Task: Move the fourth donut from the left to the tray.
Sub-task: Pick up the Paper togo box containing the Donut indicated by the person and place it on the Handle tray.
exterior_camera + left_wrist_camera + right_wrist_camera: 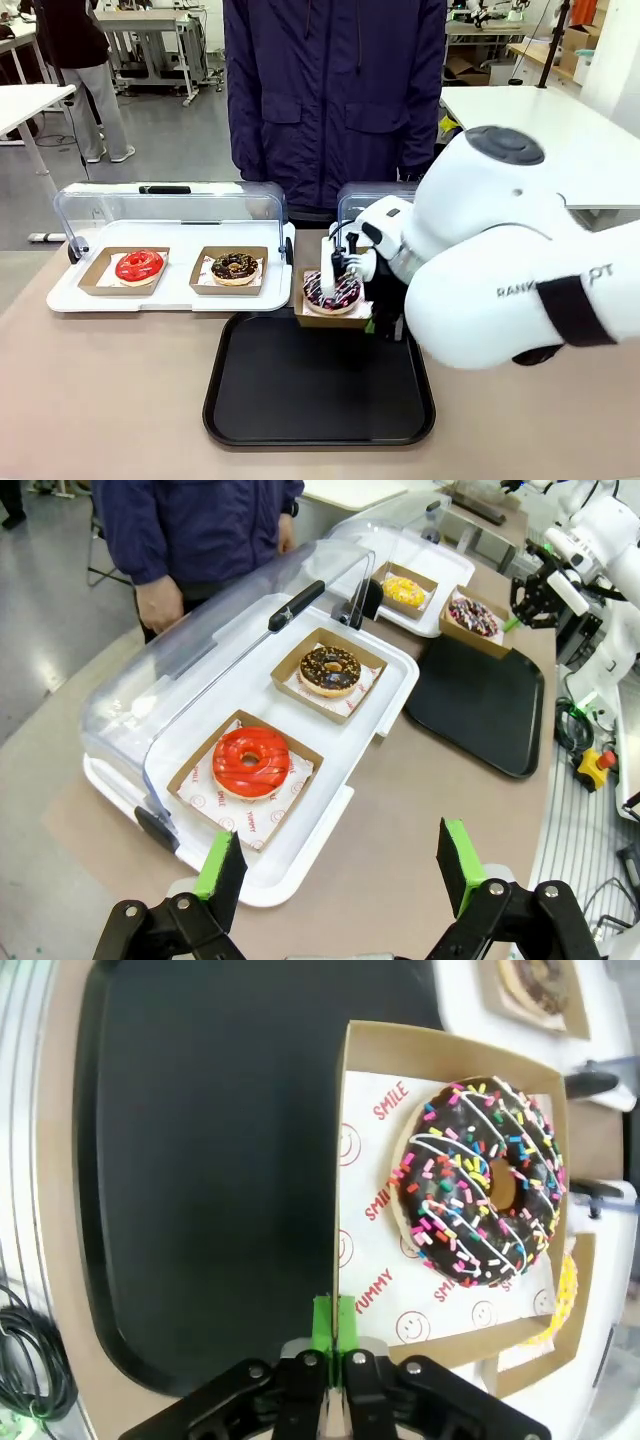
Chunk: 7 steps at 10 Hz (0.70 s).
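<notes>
Right pincer clamped on fourth donut's holder rim, stripes seemingly crossways, above tray.

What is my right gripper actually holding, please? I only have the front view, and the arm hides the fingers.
Observer: The right gripper is shut on the rim of the cardboard holder, not on the sprinkled donut itself.
Operator: Is the holder over the tray?
Observer: Its gripped edge is above the black tray; the opposite side overlaps the yellow donut.
Operator: And the left gripper?
Observer: The left gripper is open, on the near side of the red donut.
</notes>
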Motion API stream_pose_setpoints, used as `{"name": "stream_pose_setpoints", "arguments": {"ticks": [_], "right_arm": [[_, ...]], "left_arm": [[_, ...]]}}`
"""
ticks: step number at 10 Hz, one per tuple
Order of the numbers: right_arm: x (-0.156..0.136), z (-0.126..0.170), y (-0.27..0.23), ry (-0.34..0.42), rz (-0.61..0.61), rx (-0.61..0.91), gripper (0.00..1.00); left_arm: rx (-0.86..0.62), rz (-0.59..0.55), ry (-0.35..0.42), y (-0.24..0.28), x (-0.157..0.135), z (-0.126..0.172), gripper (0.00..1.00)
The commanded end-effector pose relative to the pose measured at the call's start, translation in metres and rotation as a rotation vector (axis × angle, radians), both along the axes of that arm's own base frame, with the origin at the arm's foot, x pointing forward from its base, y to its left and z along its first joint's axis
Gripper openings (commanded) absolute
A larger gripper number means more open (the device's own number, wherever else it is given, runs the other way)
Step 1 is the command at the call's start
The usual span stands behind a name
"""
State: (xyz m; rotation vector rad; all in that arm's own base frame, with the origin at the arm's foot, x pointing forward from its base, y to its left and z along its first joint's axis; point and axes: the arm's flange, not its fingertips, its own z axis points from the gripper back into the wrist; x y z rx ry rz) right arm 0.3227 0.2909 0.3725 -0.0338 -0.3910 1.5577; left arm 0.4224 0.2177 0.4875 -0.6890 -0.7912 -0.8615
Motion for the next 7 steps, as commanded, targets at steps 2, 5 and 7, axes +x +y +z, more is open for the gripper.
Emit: {"name": "stream_pose_setpoints", "arguments": {"ticks": [2,5,7], "right_arm": [[-0.042,-0.032,-0.012,-0.012,-0.008,0.001,0.02],[-0.058,-0.046,-0.009,0.030,-0.003,0.005,0.02],[-0.068,-0.049,-0.011,0.051,-0.004,0.011,0.02]], "left_arm": [[-0.005,-0.006,-0.006,-0.001,-0.001,0.002,1.00],[-0.005,-0.006,-0.006,-0.001,-0.001,0.002,1.00],[-0.005,-0.006,-0.006,-0.001,-0.001,0.002,1.00]]}}
